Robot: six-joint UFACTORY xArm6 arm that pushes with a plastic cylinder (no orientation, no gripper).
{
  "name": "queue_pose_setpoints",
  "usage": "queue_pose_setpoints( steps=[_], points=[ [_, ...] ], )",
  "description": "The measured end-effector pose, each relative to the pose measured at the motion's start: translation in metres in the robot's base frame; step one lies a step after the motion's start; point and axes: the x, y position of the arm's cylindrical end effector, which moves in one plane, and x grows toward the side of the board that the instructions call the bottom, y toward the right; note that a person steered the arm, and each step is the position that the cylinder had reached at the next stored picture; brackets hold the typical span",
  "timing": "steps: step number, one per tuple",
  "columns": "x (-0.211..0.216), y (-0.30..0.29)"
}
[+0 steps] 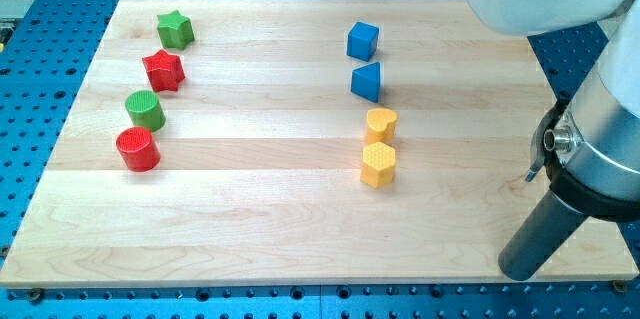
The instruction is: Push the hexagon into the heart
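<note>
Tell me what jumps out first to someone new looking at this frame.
The big white and grey arm fills the view's right, its dark rod ending at my tip by the board's bottom right corner, far from every block. Mid-board, the yellow hexagon sits just below the yellow heart, about touching. Red and green blocks line the left.
</note>
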Motion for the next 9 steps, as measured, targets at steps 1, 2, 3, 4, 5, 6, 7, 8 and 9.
queue_pose_setpoints(
  steps=[1, 2, 3, 4, 5, 6, 7, 8, 9],
  points=[
    [0.0, -0.025],
    [0.0, -0.12],
    [-0.001, -0.122],
    [-0.001, -0.122],
    [-0.001, -0.124],
    [-0.001, -0.13],
    [-0.001, -0.13],
    [-0.017, -0.13],
    [-0.058, -0.131]
  ],
)
